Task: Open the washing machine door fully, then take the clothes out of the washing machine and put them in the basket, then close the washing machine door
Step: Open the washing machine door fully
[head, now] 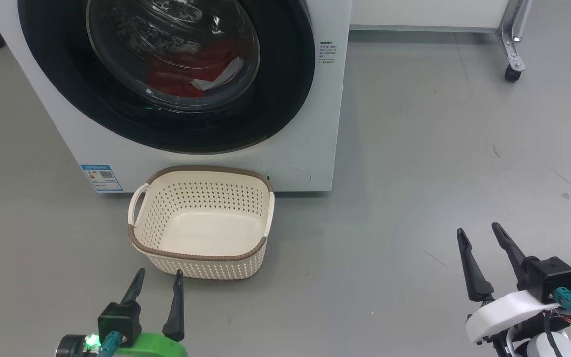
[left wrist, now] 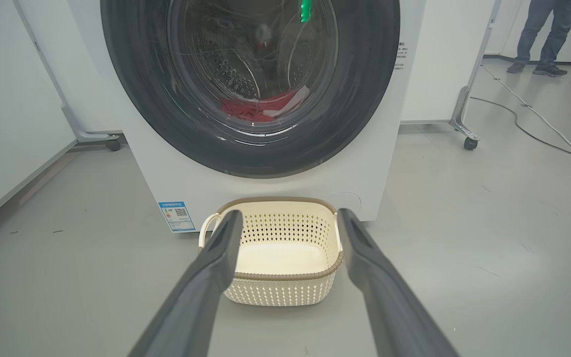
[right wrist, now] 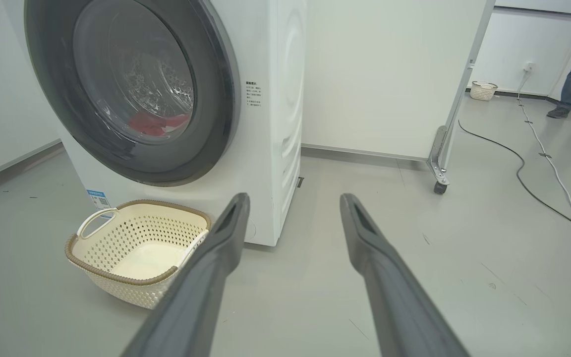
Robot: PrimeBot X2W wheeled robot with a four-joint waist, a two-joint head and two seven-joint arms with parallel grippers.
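The washing machine door (head: 285,84) sits shut against the front of the washing machine (head: 310,148), its black rim ringing the glass. Behind that glass, low in the machine's drum, lie the red clothes (head: 181,74), a white patch showing. The basket (head: 201,267) stands upright on the grey floor (head: 414,148) directly before the machine, below the door, its far rim close to the base panel. Further out from the machine's front, the left pincer (head: 160,271) hangs just short of the basket, fingers apart, holding nothing. The right pincer (head: 478,228) hovers off the machine's right corner, well clear, fingers likewise spread. Beyond the machine's right side, a person's legs (left wrist: 545,34) stand near a floor cable (right wrist: 523,168).
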